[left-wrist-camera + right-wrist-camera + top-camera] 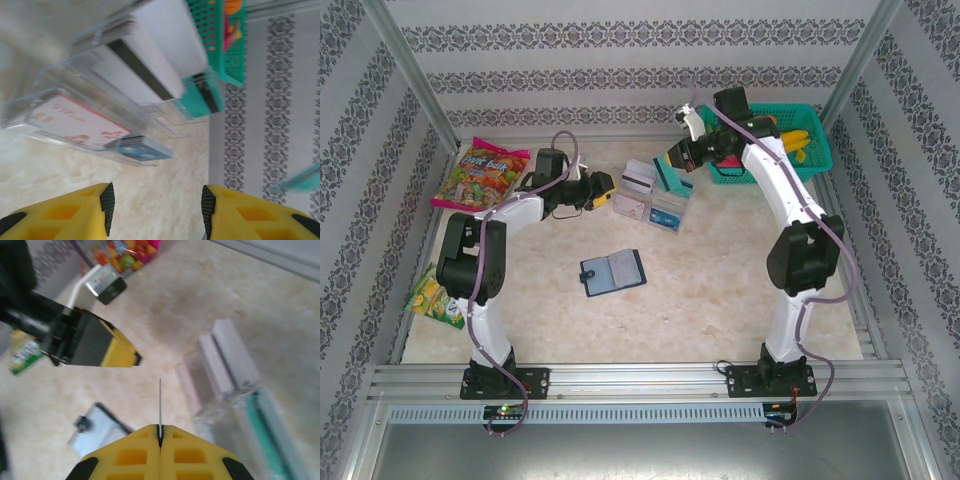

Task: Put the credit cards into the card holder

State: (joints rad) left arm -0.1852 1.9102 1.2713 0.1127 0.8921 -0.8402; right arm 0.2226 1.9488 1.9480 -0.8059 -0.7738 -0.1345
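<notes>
Right claw: closed on one credit card, seen edge-on and pinched by its upper edge.
Left claw: part open and empty, facing the clear card rack.
Other credit cards: upright in the rack.
Card holder: open on the worktop, well apart from the rack.
Doing it well: square the card's edge to a pocket, slide it in shallow, and brace the holder with the left claw if it skids.

Worktop: smooth, pale stone pattern. Card stand: clear glossy plastic. Cards: smooth plastic. Basket: plastic mesh.
</notes>
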